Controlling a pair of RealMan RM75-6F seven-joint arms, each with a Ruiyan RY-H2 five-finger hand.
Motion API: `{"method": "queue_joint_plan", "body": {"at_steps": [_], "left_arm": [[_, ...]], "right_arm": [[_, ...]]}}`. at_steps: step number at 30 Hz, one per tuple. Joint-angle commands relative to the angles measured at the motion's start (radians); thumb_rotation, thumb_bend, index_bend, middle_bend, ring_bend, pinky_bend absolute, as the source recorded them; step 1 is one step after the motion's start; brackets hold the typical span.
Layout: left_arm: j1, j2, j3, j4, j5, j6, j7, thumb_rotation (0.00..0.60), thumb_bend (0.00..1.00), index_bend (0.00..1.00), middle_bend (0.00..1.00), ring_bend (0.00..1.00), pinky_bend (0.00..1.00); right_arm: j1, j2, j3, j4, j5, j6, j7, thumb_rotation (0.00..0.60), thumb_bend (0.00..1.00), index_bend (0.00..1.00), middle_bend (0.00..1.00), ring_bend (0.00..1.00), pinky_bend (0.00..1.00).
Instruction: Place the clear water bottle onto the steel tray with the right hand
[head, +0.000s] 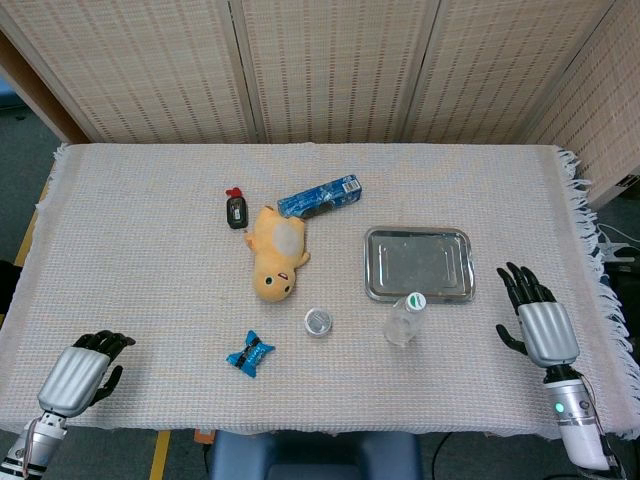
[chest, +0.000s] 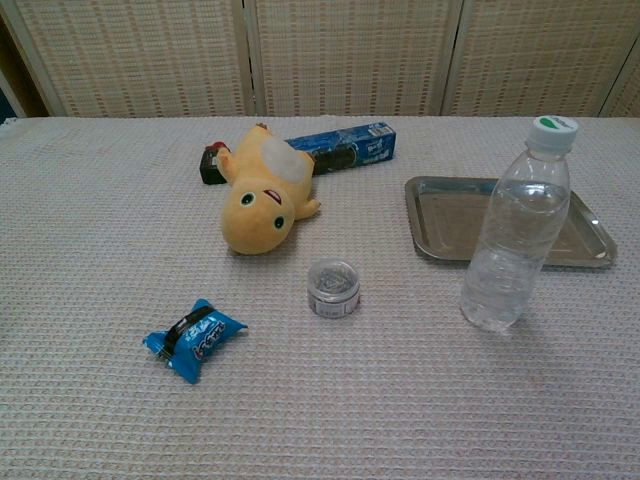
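Observation:
The clear water bottle (head: 405, 320) (chest: 515, 228) stands upright with a white and green cap, just in front of the steel tray (head: 417, 263) (chest: 447, 222). The tray lies bare on the cloth. My right hand (head: 536, 320) hovers over the table well to the right of the bottle, fingers spread and holding nothing. My left hand (head: 86, 370) sits near the front left edge of the table, fingers curled in with nothing in them. Neither hand shows in the chest view.
A yellow plush toy (head: 274, 254) (chest: 260, 195) lies mid-table, with a blue box (head: 319, 196) (chest: 345, 147) and a small black item (head: 236, 211) behind it. A small round clear container (head: 318, 321) (chest: 333, 287) and a blue wrapped snack (head: 249, 353) (chest: 193, 339) lie left of the bottle.

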Motion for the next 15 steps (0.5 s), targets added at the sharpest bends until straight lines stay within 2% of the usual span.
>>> {"method": "queue_joint_plan", "body": {"at_steps": [1, 15], "left_arm": [[0.000, 0.000, 0.000, -0.001, -0.001, -0.001, 0.001, 0.600, 0.53, 0.30, 0.30, 0.24, 0.32], [-0.002, 0.003, -0.001, -0.002, -0.007, -0.007, -0.004, 0.600, 0.53, 0.30, 0.30, 0.24, 0.33]], "right_arm": [[0.000, 0.003, -0.001, -0.003, 0.000, -0.008, 0.001, 0.600, 0.04, 0.00, 0.00, 0.00, 0.24], [0.000, 0.028, -0.006, -0.029, 0.001, -0.045, 0.001, 0.600, 0.04, 0.00, 0.00, 0.00, 0.24]]}}
